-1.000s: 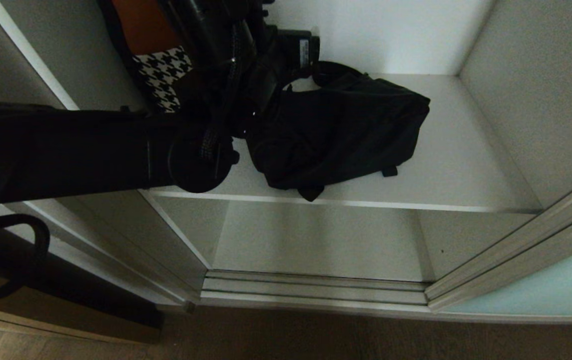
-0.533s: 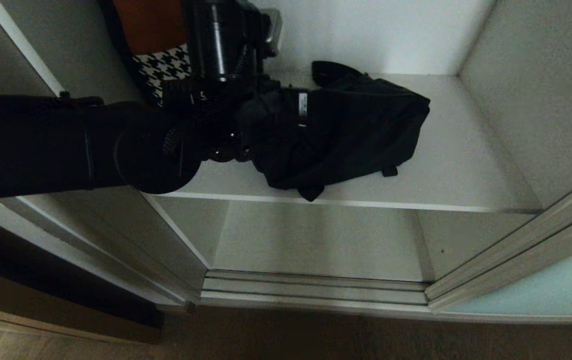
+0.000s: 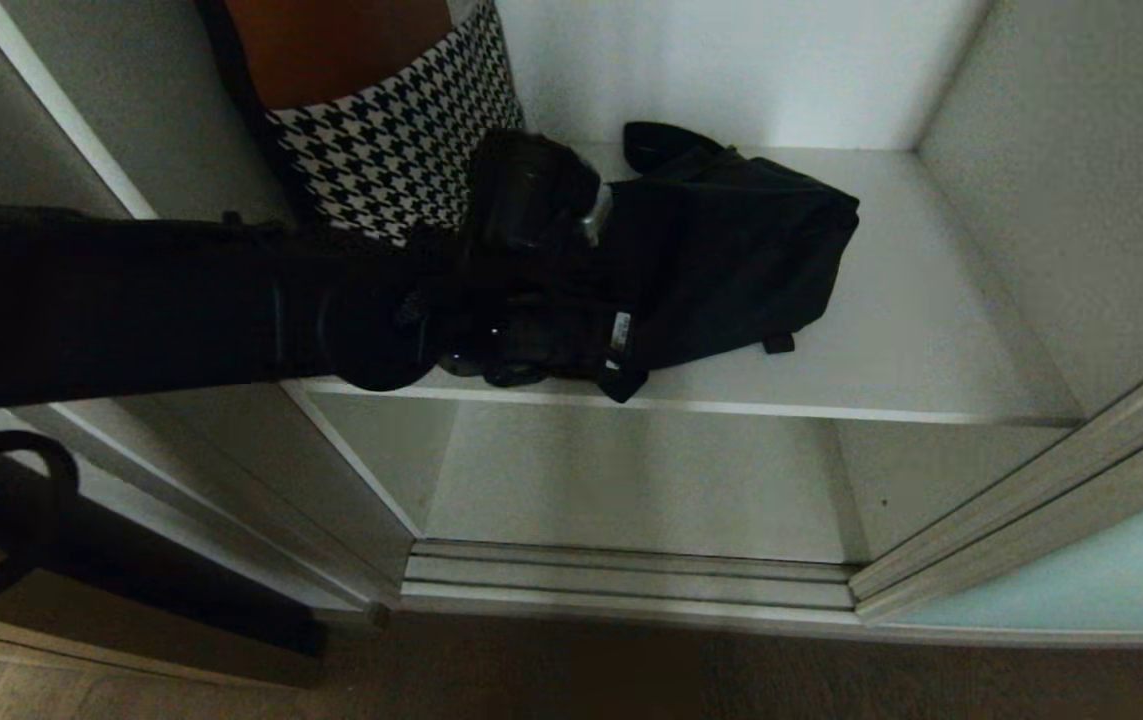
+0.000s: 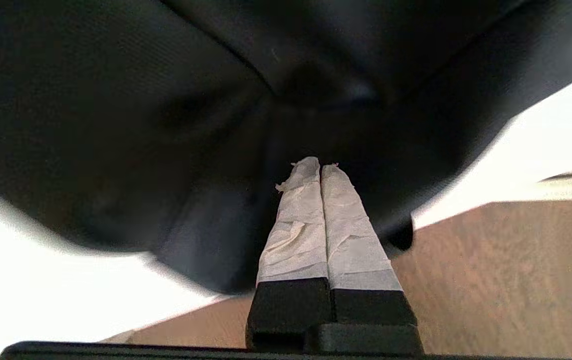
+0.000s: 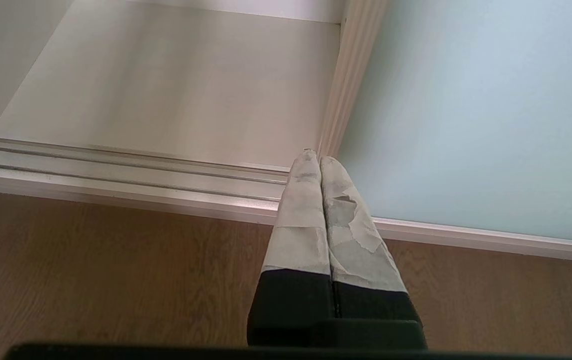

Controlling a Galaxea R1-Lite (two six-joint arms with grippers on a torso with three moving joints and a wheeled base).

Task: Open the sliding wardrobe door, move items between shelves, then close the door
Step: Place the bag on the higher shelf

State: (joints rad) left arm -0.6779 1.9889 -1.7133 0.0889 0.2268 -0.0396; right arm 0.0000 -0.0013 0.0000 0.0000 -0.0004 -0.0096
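Closing within the last second, the left tool (image 4: 321, 170) now has its taped fingers pressed together against the soft black fabric bag (image 3: 731, 250) on the upper white laminate shelf (image 3: 911, 330), at its front corner; whether cloth is pinched, I cannot tell. Beside it stands a houndstooth-patterned bag (image 3: 401, 140). The frosted aqua glass sliding door (image 5: 466, 125) stands open; the right tool (image 5: 321, 160) hangs shut, idle by the door's frame.

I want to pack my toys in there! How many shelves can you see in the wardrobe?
2. The upper shelf holds the black bag and a houndstooth bag; the lower shelf sits just below it. More may be hidden above.
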